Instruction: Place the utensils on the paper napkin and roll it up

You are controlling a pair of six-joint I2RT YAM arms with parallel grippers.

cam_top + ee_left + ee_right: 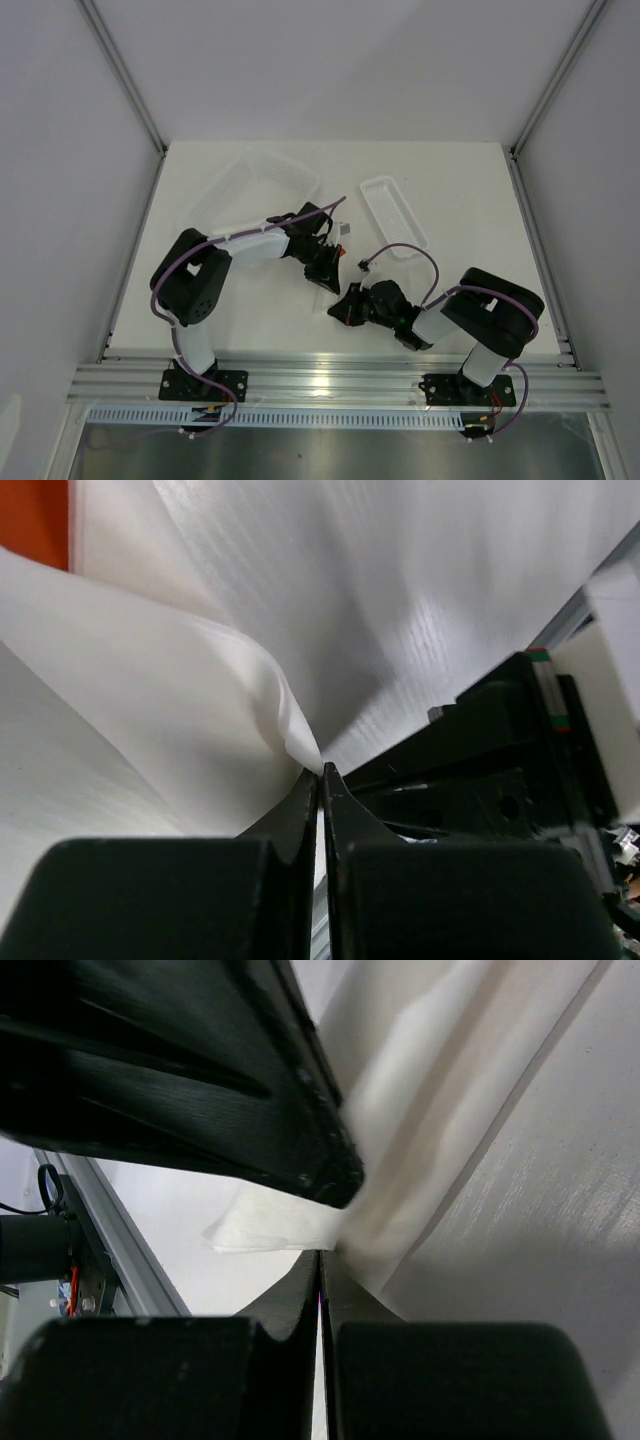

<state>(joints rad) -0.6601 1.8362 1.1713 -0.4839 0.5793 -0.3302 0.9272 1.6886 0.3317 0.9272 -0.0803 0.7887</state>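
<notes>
Thin white paper napkin (150,710), raised in a fold over the white table (480,280) near its front centre, is pinched in the closed fingers of both the left gripper (321,775) and right gripper (320,1255), arms bent inward, tips nearly meeting, orange-red plastic utensil (30,520) showing past its edge.

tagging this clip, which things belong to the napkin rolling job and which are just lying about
Job: napkin, orange cutlery (only a patch shows), left gripper and right gripper, both shut on the napkin.
Lying about: large clear tray, small clear tray.
</notes>
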